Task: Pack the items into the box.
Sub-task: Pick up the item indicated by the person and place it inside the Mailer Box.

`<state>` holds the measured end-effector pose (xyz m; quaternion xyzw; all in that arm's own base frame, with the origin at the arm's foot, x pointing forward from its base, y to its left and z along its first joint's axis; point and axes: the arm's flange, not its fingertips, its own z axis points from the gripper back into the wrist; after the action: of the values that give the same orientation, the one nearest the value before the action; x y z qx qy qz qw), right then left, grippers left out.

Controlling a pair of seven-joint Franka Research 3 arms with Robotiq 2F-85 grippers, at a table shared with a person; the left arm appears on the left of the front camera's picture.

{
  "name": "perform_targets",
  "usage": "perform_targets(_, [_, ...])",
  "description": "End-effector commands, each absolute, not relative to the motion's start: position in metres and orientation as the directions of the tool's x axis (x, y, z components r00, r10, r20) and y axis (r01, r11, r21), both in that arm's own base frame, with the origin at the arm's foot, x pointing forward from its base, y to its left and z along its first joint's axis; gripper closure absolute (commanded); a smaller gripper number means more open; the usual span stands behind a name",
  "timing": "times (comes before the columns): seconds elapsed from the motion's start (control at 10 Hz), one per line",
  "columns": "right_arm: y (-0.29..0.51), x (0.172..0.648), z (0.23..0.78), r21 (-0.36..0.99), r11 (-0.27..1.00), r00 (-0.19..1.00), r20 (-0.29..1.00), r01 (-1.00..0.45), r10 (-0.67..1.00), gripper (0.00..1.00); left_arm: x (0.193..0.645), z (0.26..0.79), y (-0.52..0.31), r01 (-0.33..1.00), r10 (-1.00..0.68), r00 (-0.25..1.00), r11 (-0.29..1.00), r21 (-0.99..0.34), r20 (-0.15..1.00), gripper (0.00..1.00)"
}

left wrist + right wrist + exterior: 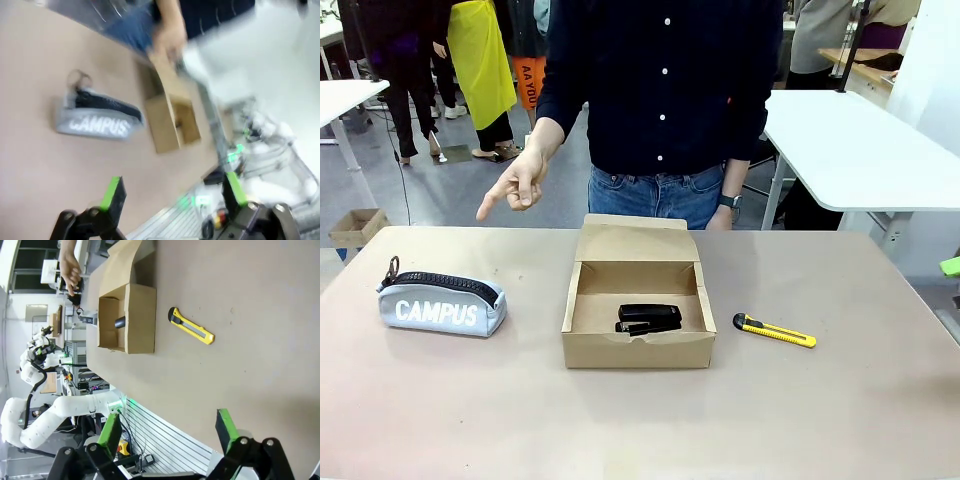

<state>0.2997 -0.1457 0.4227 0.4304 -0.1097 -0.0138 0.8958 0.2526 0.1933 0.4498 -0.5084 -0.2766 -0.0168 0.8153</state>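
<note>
The brown cardboard box (638,322) stands open mid-table with its lid flap up at the back, and the black stapler (648,318) lies inside it. The grey-blue "CAMPUS" pouch (442,304) rests on the table to the box's left. The yellow-and-black utility knife (775,331) lies to its right. My left gripper (172,192) hovers open above the table's near edge, with the pouch (97,117) and box (172,122) ahead, blurred. My right gripper (167,430) is open near the table edge, with the knife (191,329) and box (127,320) beyond.
A person in a dark shirt stands behind the table, one hand (517,185) held out pointing down over the far left of the table. A white table (855,150) stands at the back right. Bare tabletop (620,420) lies in front of the box.
</note>
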Motion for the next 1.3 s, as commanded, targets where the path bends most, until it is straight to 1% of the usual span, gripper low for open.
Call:
perform_targets(0.0, [-0.149,0.297,0.423,0.768,0.635,0.976,0.192,-0.085,-0.102,0.0,0.263,0.459,0.12,0.802,-0.415,0.597,0.291,-0.521,0.687,0.0])
perform_targets(0.1, [-0.149,0.297,0.423,0.768,0.635,0.976,0.192,-0.085,-0.102,0.0,0.269,0.46,0.097,0.856,-0.535,0.509,0.231,-0.463,0.674,0.0])
perform_targets(0.2, [-0.149,0.297,0.423,0.768,0.635,0.976,0.192,-0.085,-0.102,0.0,0.273,0.458,0.077,0.891,-0.671,0.406,0.141,-0.431,0.62,0.0])
perform_targets(0.3, [-0.149,0.297,0.423,0.768,0.635,0.976,0.192,-0.085,-0.102,0.0,0.276,0.452,0.059,0.914,-0.751,0.35,0.143,-0.379,0.56,0.0])
perform_targets(0.4, [-0.149,0.297,0.423,0.768,0.635,0.976,0.192,-0.085,-0.102,0.0,0.279,0.445,0.037,0.935,-0.828,0.311,0.178,-0.306,0.467,0.0])
perform_targets(0.5, [-0.149,0.297,0.423,0.768,0.635,0.976,0.192,-0.085,-0.102,0.0,0.281,0.443,0.02,0.95,-0.848,0.304,0.233,-0.209,0.434,0.0])
perform_targets(0.6, [-0.149,0.297,0.423,0.768,0.635,0.976,0.192,-0.085,-0.102,0.0,0.283,0.447,0.01,0.95,-0.827,0.31,0.283,-0.127,0.469,0.0])
perform_targets(0.7, [-0.149,0.297,0.423,0.768,0.635,0.976,0.192,-0.085,-0.102,0.0,0.286,0.458,0.022,0.803,-0.683,0.566,0.331,-0.495,0.462,0.0])
perform_targets(1.1, [-0.149,0.297,0.423,0.768,0.635,0.976,0.192,-0.085,-0.102,0.0,0.286,0.458,0.022,0.803,-0.683,0.566,0.331,-0.495,0.462,0.0])
perform_targets(1.2, [-0.149,0.297,0.423,0.768,0.635,0.976,0.192,-0.085,-0.102,0.0,0.287,0.457,0.026,0.817,-0.711,0.544,0.328,-0.474,0.446,0.0])
